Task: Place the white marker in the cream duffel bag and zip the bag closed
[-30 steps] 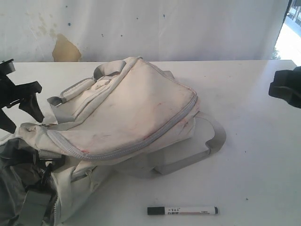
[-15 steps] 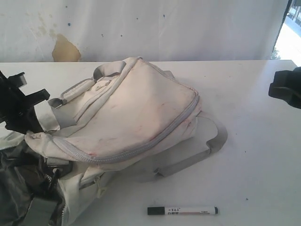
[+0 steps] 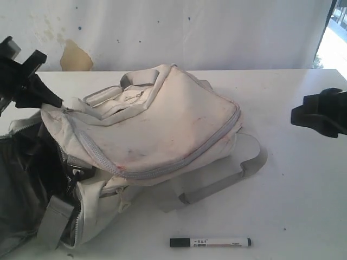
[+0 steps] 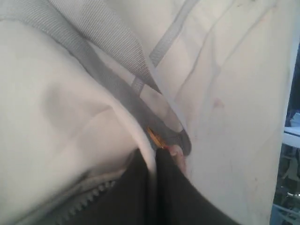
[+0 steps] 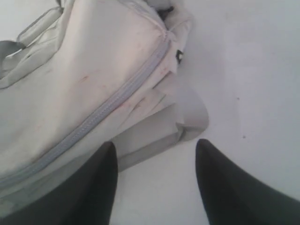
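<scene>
The cream duffel bag (image 3: pixel 162 119) lies across the left and middle of the white table (image 3: pixel 303 179), its grey zipper (image 3: pixel 179 162) curving along the front. My left gripper (image 3: pixel 46 97) is shut on the bag's fabric edge at its left end and holds that flap lifted, so the dark inside (image 3: pixel 27 173) shows. In the left wrist view the left gripper (image 4: pixel 153 152) pinches a thin fold of cream cloth (image 4: pixel 70 122). The white marker (image 3: pixel 210 242) lies flat near the table's front edge, black cap to the left. My right gripper (image 5: pixel 154 145) hangs open over bare table beside the bag's grey strap (image 5: pixel 192 117).
A grey webbing handle (image 3: pixel 217 184) loops out from the bag toward the marker. A grey buckle strap (image 3: pixel 54 222) hangs at the bag's lower left. A white wall with a brown patch (image 3: pixel 75 57) stands behind the table.
My left gripper has risen and pulled the bag's left flap up and back, opening the bag wider and showing its dark inside. The right gripper has moved inward toward the bag. The marker has not moved.
</scene>
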You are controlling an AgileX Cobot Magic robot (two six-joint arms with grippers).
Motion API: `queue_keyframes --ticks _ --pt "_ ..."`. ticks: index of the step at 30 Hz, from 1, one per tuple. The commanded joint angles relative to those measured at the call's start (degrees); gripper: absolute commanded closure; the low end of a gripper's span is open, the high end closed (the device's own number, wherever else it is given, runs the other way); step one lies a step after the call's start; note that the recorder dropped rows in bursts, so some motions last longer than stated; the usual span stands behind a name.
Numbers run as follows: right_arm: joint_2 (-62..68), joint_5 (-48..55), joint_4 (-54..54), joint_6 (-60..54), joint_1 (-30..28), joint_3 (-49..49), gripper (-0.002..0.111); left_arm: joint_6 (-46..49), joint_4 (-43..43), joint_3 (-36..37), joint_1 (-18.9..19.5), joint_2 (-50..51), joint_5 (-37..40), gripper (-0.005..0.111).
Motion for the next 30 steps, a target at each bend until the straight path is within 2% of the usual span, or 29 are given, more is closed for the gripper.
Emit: queue_keyframes --ticks 1,4,9,14,18,26,30 --pt "2.32 3.35 13.53 -11.77 0.10 -0.51 0.060 10.89 -3.30 -0.45 0.12 -4.00 0.31 0.107" --pt "6.31 7.40 28.56 -21.82 0.10 -0.51 0.063 19.46 -9.59 -0.45 0.12 -6.37 0.31 0.107" --pt "11.14 12.11 39.34 -28.57 1.38 -0.51 0.064 20.31 -13.27 -0.07 0.12 -6.84 0.31 0.107" --pt "17.75 11.13 40.98 -28.31 10.28 -4.46 0.064 20.45 -14.46 4.28 0.12 -6.84 0.31 0.107" --pt "25.48 9.90 41.10 -22.79 17.34 -12.68 0.064 20.45 -16.30 4.99 0.12 -7.26 0.31 0.107" --pt "41.15 9.91 40.97 -12.77 26.89 -32.22 0.064 22.15 -15.59 4.99 0.12 -9.46 0.31 0.107" --pt "45.02 7.18 40.97 -12.58 29.38 -37.22 0.068 22.15 -15.44 4.99 0.12 -9.46 0.31 0.107"
